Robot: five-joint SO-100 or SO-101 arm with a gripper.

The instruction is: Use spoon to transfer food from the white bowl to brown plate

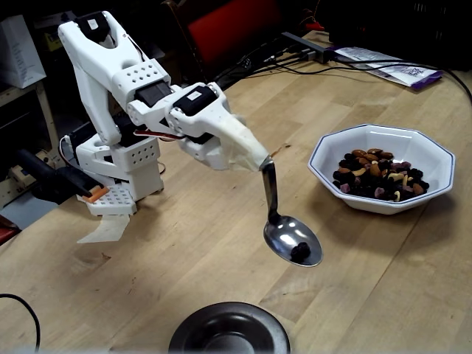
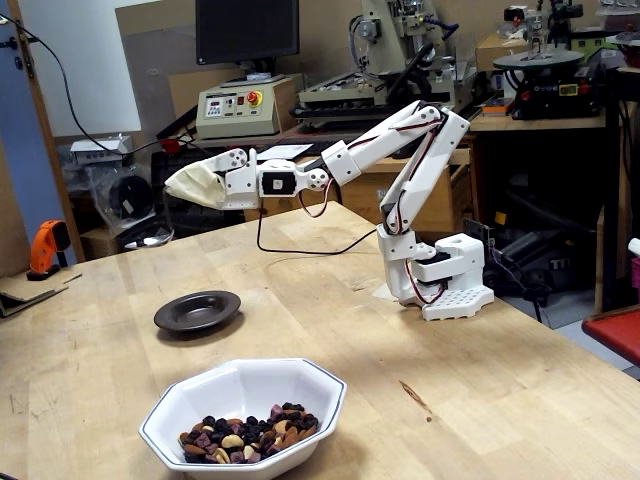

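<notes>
Between the white octagonal ceramic bowl (image 1: 382,167) and dark round glossy plate (image 1: 229,330), a shiny metal spoon (image 1: 290,234) hangs above the wooden table (image 1: 221,243). It carries 1 dark piece of food (image 1: 300,251) (fruit, seemingly). Cloth hides the gripper (image 1: 259,160), so its closure cannot be made out.

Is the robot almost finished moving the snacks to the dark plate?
Not nearly. Done: the spoon has left the white bowl carrying one dark piece. In hand: the covered gripper holds it in the air between bowl and brown plate. Left: tipping that piece out. The plate looks empty, and most food remains in the bowl.
</notes>
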